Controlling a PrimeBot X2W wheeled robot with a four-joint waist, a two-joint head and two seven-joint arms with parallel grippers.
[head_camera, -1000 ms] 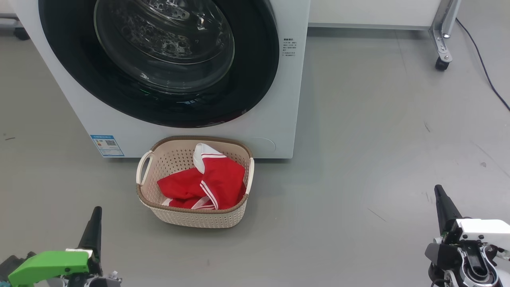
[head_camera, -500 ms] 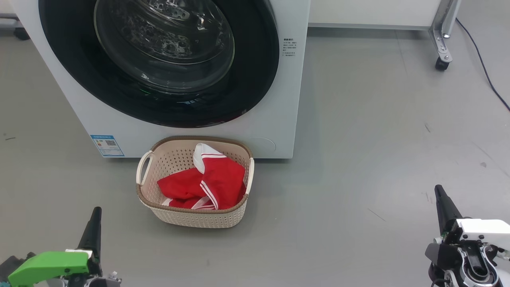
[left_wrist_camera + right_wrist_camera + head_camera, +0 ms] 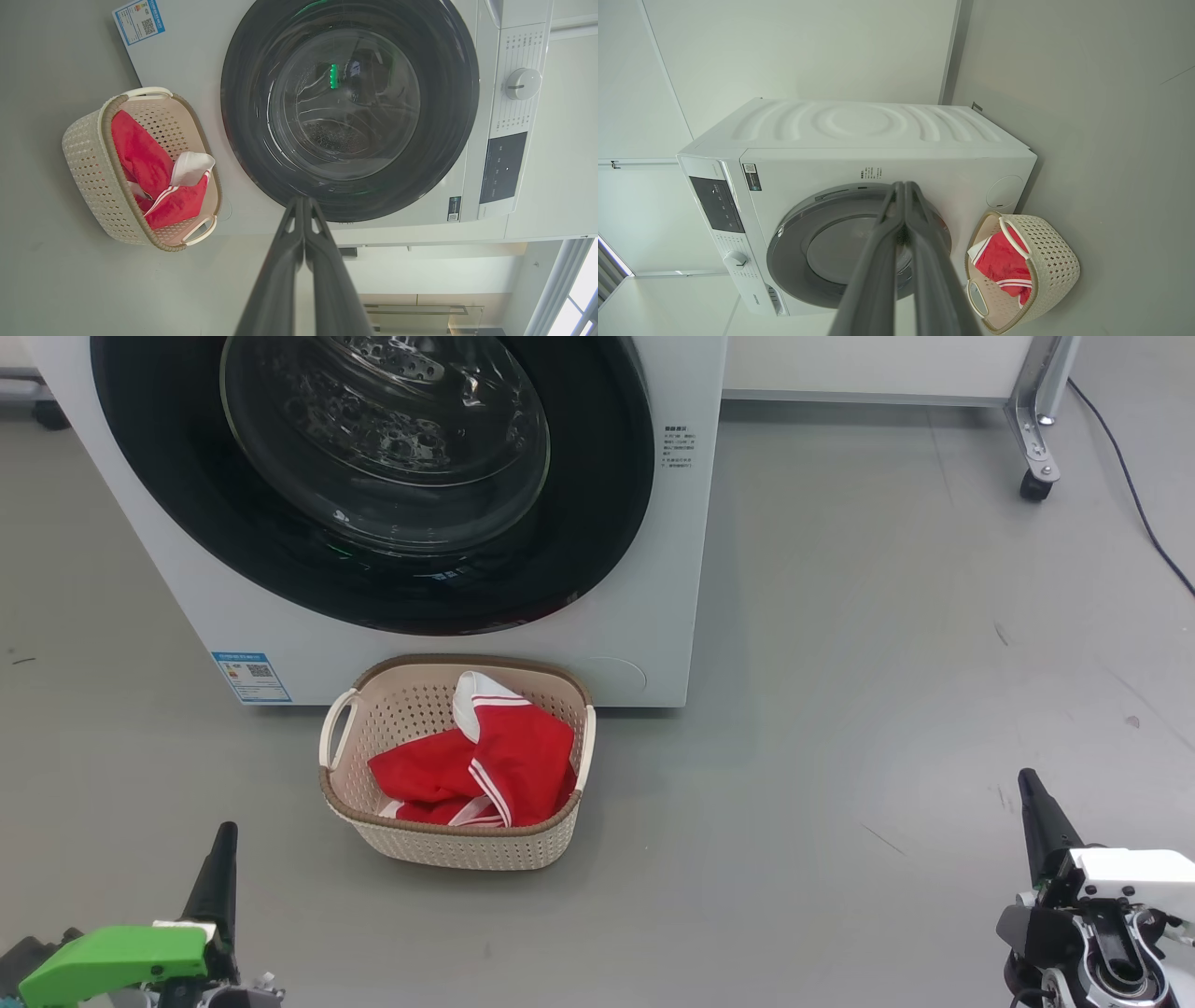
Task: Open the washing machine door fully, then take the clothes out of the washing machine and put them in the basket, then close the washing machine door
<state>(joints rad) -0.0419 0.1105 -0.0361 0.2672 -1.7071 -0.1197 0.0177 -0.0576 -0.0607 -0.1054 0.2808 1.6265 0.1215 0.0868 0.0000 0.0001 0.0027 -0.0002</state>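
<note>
The left claw (image 3: 226, 831) and the right claw (image 3: 1026, 779) hang clenched and empty, well apart over the floor (image 3: 840, 709). The clothes (image 3: 485, 761) lie in the basket (image 3: 457, 851), just beside the washing machine (image 3: 653, 635); the washing machine door (image 3: 602, 504) sits closed.

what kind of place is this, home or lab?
Likely a lab or test room set up for laundry: washer and basket on bare grey floor, with a caster-footed frame leg and loose cable nearby.

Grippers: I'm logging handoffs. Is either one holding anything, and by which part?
Nothing is held. The left gripper and the right gripper are both shut and empty; the clothes lie in the basket.
</note>
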